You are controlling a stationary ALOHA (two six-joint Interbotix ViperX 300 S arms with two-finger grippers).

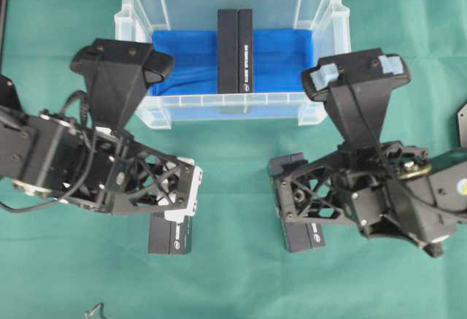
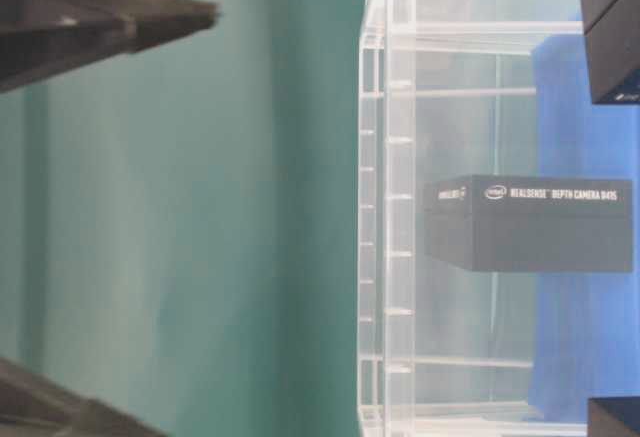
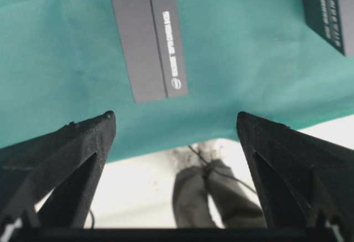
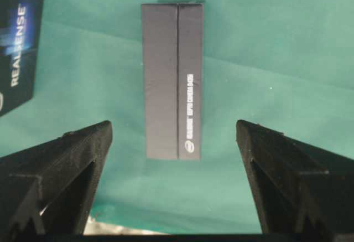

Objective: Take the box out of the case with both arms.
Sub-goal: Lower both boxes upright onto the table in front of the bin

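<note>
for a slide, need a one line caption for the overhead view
Both open grippers, left and right, hover over boxes on the cloth in front of the clear case, in which one dark box stands on blue lining.

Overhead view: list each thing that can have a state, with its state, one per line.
case: upright, no lid on it, one box inside.
box in the case: closed, lying on the blue sheet.
box under the left arm: closed, on the cloth outside the case.
box under the right arm: closed, on the cloth outside the case.
left gripper: open, holding nothing.
right gripper: open, holding nothing.
</note>
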